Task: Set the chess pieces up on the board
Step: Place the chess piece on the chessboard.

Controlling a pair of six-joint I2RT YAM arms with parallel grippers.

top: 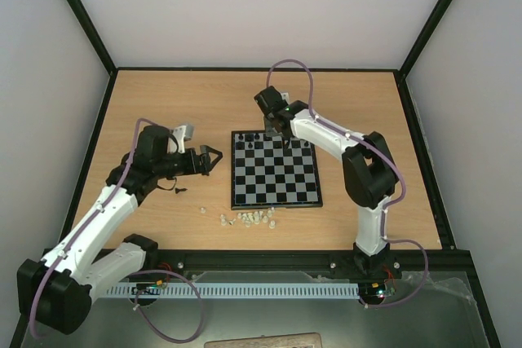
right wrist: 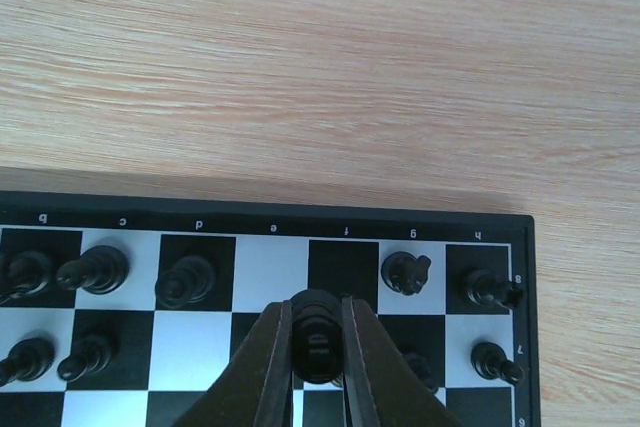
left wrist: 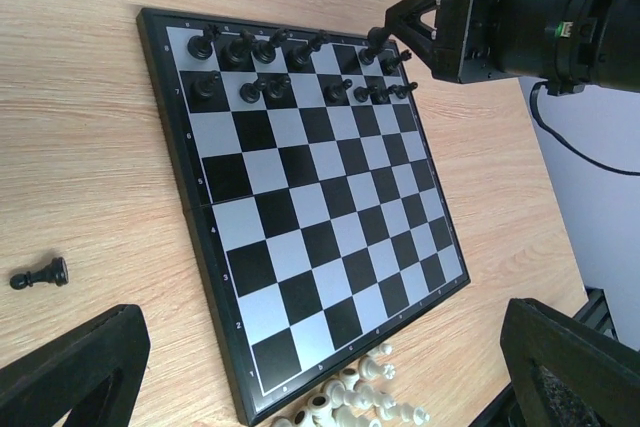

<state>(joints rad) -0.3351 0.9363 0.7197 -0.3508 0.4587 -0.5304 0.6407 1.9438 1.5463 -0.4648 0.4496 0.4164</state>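
1. The board (top: pixel 277 181) lies in the middle of the top view, on the wooden table (top: pixel 163 103).
2. Black chess pieces (left wrist: pixel 203 44) stand in 2 rows along the board's top edge in the left wrist view.
3. The right pincer (right wrist: pixel 317 319) is squeezed tight on 1 black piece (right wrist: pixel 317 347), low in the middle of its own view, over the board.
4. The left pincer (top: pixel 214 158) is spread wide and holds nothing, just left of the board in the top view.
5. 1 lone piece (left wrist: pixel 40 274) lies on its side on the table, lower left in the left wrist view.
6. The white pieces (top: pixel 249 218) sit in a bunch just below the board.
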